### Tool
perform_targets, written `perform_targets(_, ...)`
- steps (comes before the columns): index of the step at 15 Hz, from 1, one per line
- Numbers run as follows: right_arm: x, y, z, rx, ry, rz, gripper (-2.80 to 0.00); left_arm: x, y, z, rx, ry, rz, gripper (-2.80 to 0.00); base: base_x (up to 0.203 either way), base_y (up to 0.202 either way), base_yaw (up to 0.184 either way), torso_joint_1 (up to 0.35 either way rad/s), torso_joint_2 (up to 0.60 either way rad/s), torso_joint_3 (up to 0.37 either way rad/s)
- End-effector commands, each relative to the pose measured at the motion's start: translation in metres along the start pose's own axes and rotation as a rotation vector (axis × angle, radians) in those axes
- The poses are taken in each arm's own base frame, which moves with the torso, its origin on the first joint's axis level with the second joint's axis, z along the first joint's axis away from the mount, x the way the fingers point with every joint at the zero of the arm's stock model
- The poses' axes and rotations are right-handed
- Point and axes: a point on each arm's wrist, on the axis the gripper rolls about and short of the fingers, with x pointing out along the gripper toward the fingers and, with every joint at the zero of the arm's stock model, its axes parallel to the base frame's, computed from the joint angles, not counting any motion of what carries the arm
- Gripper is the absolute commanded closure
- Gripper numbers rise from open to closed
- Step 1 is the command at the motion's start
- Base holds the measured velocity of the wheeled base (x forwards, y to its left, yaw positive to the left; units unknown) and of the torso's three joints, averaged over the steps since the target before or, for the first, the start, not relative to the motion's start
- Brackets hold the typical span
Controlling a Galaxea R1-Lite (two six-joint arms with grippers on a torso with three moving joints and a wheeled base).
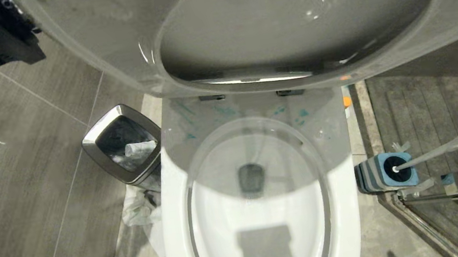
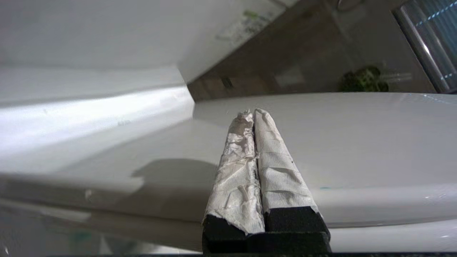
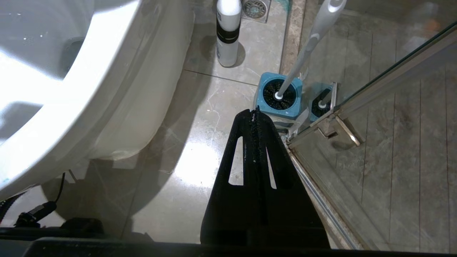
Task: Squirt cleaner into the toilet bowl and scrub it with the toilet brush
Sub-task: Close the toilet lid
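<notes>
1. The toilet bowl (image 1: pixel 263 213) stands open, lid up, with turquoise smears on the ledge behind the basin.
2. The toilet brush (image 3: pixel 307 46) rests in its blue holder (image 3: pixel 280 94) on the floor to the robot's right; the cleaner (image 3: pixel 227 32) stands near it.
3. The left pincer (image 2: pixel 254 116), tape-wrapped and pressed together, is empty beside white ceramic.
4. The right pincer (image 3: pixel 252 112), closed and empty, hangs above the floor just short of the holder.
5. Squirting seems done; lowering the toilet seat likely follows.
6. No label is legible.

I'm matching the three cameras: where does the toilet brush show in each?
Head view: slim whitish-grey toilet brush at right, standing in its square blue holder.
Left wrist view: not in it.
Right wrist view: upper middle, beyond the shut right gripper.
Shared landmark: glossy white toilet bowl.
</notes>
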Motion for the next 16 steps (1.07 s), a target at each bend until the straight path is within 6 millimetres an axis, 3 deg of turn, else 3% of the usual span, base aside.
perform_targets(1,0.002,0.000,-0.007,-0.001,0.024,0.001,0.00,-0.015,-0.012,0.001,0.006,0.029,0.009,0.00,0.000,0.000,0.000,0.000,0.00,0.000)
perform_targets(10,0.002,0.000,-0.007,-0.001,0.025,0.001,0.00,-0.029,-0.010,0.006,0.031,0.013,0.073,0.00,0.000,0.000,0.000,0.000,0.00,0.008)
perform_targets(16,0.002,0.000,-0.007,-0.001,0.025,0.001,0.00,-0.036,-0.017,0.006,0.041,0.026,0.078,0.00,0.000,0.000,0.000,0.002,0.00,0.168)
